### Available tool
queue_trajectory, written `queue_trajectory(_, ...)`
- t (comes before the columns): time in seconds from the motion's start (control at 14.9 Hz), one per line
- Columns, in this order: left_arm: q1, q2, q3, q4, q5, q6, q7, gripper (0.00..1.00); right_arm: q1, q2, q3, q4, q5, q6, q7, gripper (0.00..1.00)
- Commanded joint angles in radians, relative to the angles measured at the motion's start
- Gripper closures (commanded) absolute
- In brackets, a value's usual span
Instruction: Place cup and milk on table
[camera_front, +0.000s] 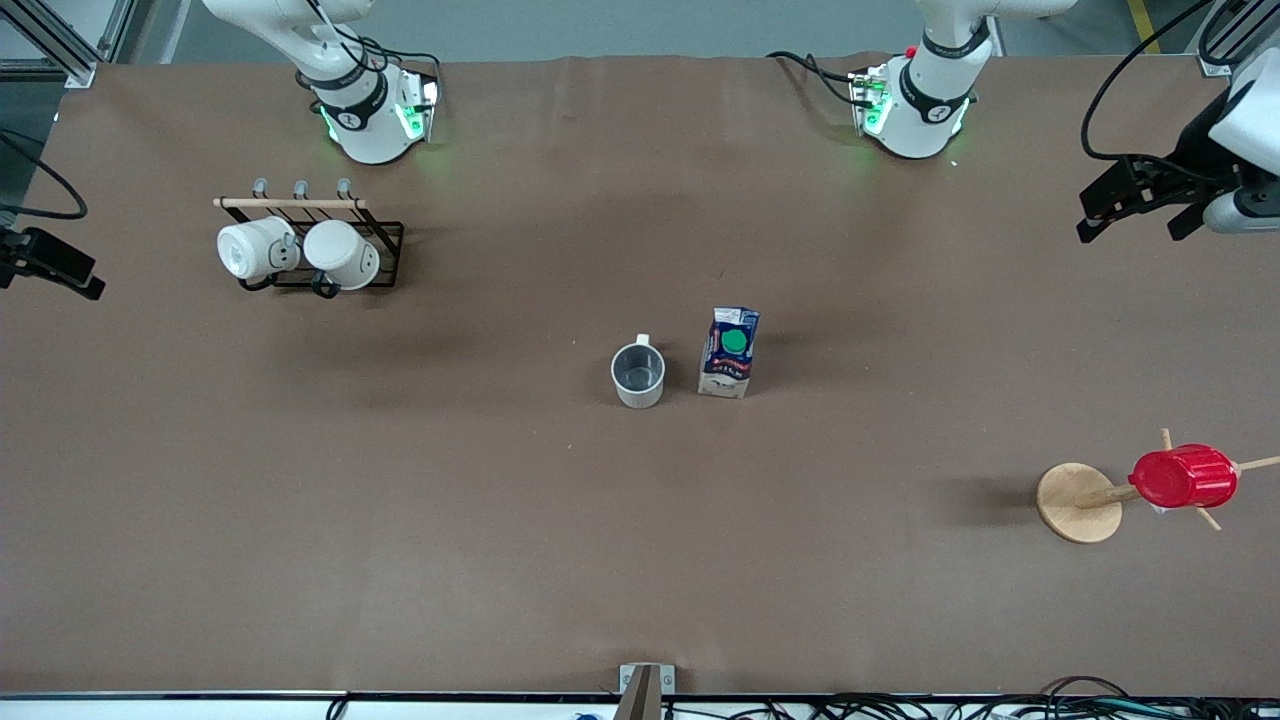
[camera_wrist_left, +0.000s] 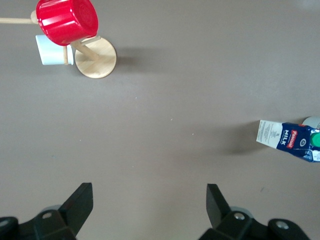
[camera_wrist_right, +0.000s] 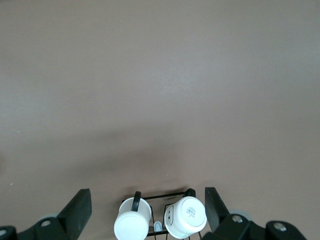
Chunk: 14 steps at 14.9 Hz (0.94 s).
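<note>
The cream-beige cup (camera_front: 638, 375) stands upright on the brown table (camera_front: 500, 520) near its middle, handle pointing toward the robots' bases. The blue and white milk carton (camera_front: 729, 352) stands upright beside it, toward the left arm's end, with a small gap between them. In the left wrist view the milk (camera_wrist_left: 292, 140) shows at the edge, with a sliver of the cup (camera_wrist_left: 314, 121) beside it. My left gripper (camera_front: 1135, 215) (camera_wrist_left: 150, 192) is open and empty over the table's left-arm end. My right gripper (camera_wrist_right: 147, 200) is open and empty, high over the mug rack.
A black wire rack (camera_front: 385, 255) (camera_wrist_right: 165, 196) holds two white mugs (camera_front: 255, 248) (camera_front: 342, 254) near the right arm's base. A round wooden peg stand (camera_front: 1075, 500) (camera_wrist_left: 102, 57) carries a red ribbed cup (camera_front: 1183, 477) (camera_wrist_left: 66, 20) and a small white cup (camera_wrist_left: 51, 50).
</note>
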Motion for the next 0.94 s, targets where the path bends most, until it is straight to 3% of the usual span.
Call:
queue_trajectory(0.0,-0.014,0.076,-0.002,0.091,-0.008,-0.052,0.013,0.00,0.004,-0.021,0.001,0.050,0.049,-0.083,0.000,0.00)
queue_trajectory(0.87,-0.023,0.084,-0.005,0.094,-0.006,-0.072,0.001,0.00,0.004,-0.019,0.001,0.049,0.043,-0.073,0.001,0.00)
